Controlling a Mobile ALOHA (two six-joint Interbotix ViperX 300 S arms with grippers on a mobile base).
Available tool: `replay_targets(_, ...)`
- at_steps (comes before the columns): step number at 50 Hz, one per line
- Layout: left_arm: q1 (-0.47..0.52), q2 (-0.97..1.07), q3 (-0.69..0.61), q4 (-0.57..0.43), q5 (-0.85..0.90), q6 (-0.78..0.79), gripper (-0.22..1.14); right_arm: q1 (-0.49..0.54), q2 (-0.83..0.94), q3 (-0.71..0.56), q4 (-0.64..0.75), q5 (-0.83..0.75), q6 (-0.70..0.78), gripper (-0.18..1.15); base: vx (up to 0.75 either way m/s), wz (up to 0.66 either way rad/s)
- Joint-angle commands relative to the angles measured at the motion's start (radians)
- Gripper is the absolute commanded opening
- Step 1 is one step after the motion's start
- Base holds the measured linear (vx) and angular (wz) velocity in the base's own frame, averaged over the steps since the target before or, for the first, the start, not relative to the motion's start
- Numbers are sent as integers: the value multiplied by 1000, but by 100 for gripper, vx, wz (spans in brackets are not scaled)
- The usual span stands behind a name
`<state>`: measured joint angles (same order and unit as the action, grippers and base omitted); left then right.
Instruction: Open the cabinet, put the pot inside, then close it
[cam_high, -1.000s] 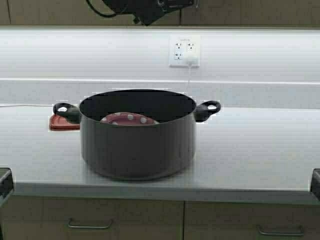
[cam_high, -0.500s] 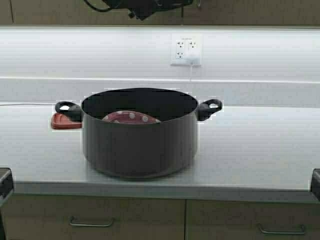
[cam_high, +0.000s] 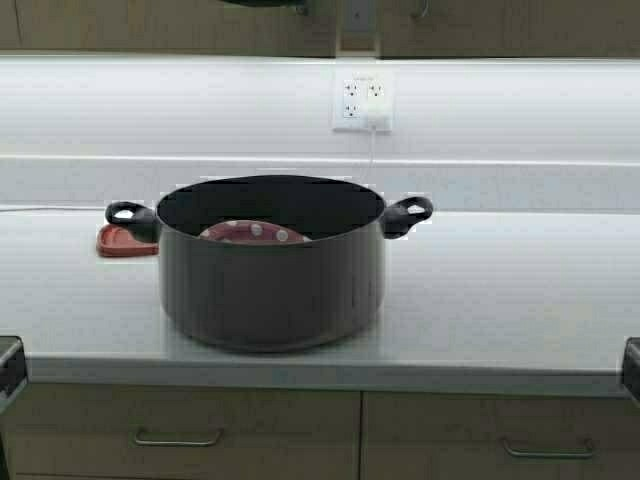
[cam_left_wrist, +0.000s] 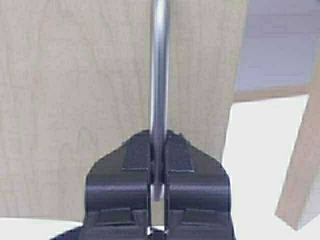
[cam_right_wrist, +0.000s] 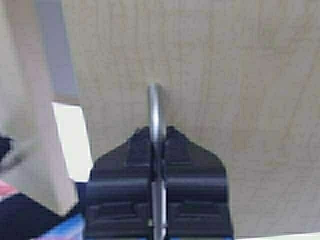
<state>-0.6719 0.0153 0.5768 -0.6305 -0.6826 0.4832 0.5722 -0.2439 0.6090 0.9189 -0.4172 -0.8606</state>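
Observation:
The large grey pot (cam_high: 270, 285) with black loop handles stands on the white counter (cam_high: 500, 290). Only the beige cabinet's bottom edge (cam_high: 150, 25) shows in the high view, with a narrow gap between its two doors. In the left wrist view my left gripper (cam_left_wrist: 158, 150) is shut on a slim silver bar handle (cam_left_wrist: 160, 75) of a wood-grain door (cam_left_wrist: 75, 100). In the right wrist view my right gripper (cam_right_wrist: 158, 145) is shut on the other door's silver handle (cam_right_wrist: 156, 107), in front of that door (cam_right_wrist: 225, 75). Both doors stand slightly ajar.
A red item with white dots (cam_high: 250, 232) lies inside the pot. A flat red lid (cam_high: 120, 240) lies behind the pot's left handle. A wall outlet with a white plug (cam_high: 362, 100) is on the backsplash. Base drawers with bar handles (cam_high: 178, 438) sit below the counter.
The dark arm parts at the top of the high view have moved almost out of sight. A gap between the cabinet doors now shows. The whole scene has shifted slightly, so the robot has moved.

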Motion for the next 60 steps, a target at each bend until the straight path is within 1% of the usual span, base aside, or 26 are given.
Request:
replay_targets(1,23,-129,58,8,35,-6,3,5,-81,17,-35,58,-25,5,-10,-9)
replay_targets(11,57,-253,170,9,51,11,3,-15,-144,64,-48,130,-25,5,-11,-11)
replay_targets(23,83,-428,282,9,143,29,3,-54,-236,127,-52,207,-23,5,-11,-8)
replay_targets(31,130,-525,314,9,222,52,3,-117,-262,156,-58,258,-21,5,-13,-6)
replay_targets(36,163,-549,308,9,265,83,3,-140,-272,173,-71,275,-18,5,-12,1)
replay_targets(38,167,-548,304,12,268,101,5,-147,-270,172,-74,265,-12,8,-10,3)
replay_targets(40,172,-545,299,25,281,115,10,-155,-272,172,-80,267,-9,12,-9,3)
replay_targets(42,170,-540,295,43,295,132,20,-155,-273,170,-84,279,-8,22,-8,4)
replay_targets(43,170,-537,291,51,301,140,26,-161,-278,170,-87,293,-8,30,-7,4)
replay_targets(49,181,-532,281,55,311,140,82,-202,-330,178,-103,331,-5,85,-6,5)
replay_targets(51,183,-537,281,55,316,138,99,-213,-353,187,-103,342,-5,100,-2,5)
replay_targets(52,183,-540,282,55,321,140,105,-216,-367,195,-103,348,-5,104,-1,5)
replay_targets(54,183,-551,291,55,327,143,109,-229,-394,209,-104,364,-5,107,1,4)
replay_targets(60,183,-601,336,55,350,138,98,-267,-480,239,-114,474,-5,103,1,2)
